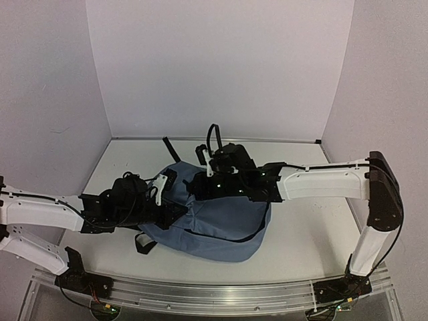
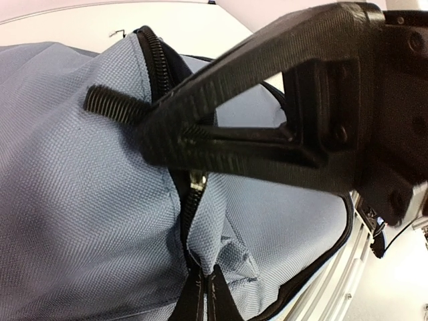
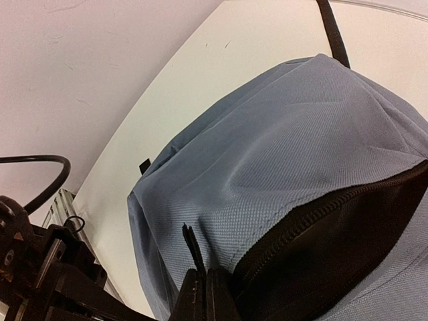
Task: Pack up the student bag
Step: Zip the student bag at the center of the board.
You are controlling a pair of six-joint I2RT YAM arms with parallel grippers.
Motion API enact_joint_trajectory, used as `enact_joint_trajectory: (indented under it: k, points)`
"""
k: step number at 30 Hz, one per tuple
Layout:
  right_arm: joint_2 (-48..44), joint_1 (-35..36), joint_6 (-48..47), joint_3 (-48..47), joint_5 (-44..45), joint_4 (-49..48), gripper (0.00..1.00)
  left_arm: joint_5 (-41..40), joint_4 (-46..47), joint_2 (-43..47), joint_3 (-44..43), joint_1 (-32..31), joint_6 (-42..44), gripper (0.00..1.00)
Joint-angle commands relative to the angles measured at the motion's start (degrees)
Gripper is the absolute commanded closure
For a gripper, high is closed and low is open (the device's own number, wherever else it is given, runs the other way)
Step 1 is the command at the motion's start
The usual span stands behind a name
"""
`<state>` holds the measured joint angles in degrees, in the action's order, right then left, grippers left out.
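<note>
White table (image 1: 301, 234): carries all items; an aluminium rail (image 1: 214, 294) runs along its near edge.

Student bag (image 1: 221, 231): slate-blue fabric backpack lying flat at the table's centre, between the two arms. The zip along its upper side is partly open, and the right wrist view shows dark lining (image 3: 334, 247) inside the gap.

Left arm (image 1: 40, 212): reaches in from the left, low over the table, ending at the bag's left side.

Right arm (image 1: 321, 182): reaches in from the right, across the bag's far edge.

Left gripper (image 2: 207, 297): fingers closed together, tips at the zip line, with the blue fabric puckered just beside them. Whether cloth is caught between them cannot be told.

Right gripper (image 3: 204, 294): fingers closed, set at the edge of the zip opening, just above the left gripper in the left wrist view.

Black strap (image 3: 332, 30): lies on the table beyond the bag's far end.

Zip slider (image 2: 196, 179): metal, sitting on the zip teeth below the right gripper's finger.

Black tab (image 3: 190, 244): thin strip pinched between the right fingertips, its end standing out past them.
</note>
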<state>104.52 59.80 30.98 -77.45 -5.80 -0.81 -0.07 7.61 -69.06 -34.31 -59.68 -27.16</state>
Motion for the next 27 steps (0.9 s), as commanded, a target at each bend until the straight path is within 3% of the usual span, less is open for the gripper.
enact_joint_trajectory:
  k: [1, 27]
  points:
    - [-6.02, -4.26, -1.1, -1.87, 5.36, -5.64, 1.0, 1.91, -7.48, 1.89, 2.31, -0.44, -2.27, 1.0]
    - [-6.17, -10.05, -0.32, -1.49, 6.45, -7.81, 1.0, 2.49, -14.11, 2.2, 3.54, -0.44, -5.4, 1.0]
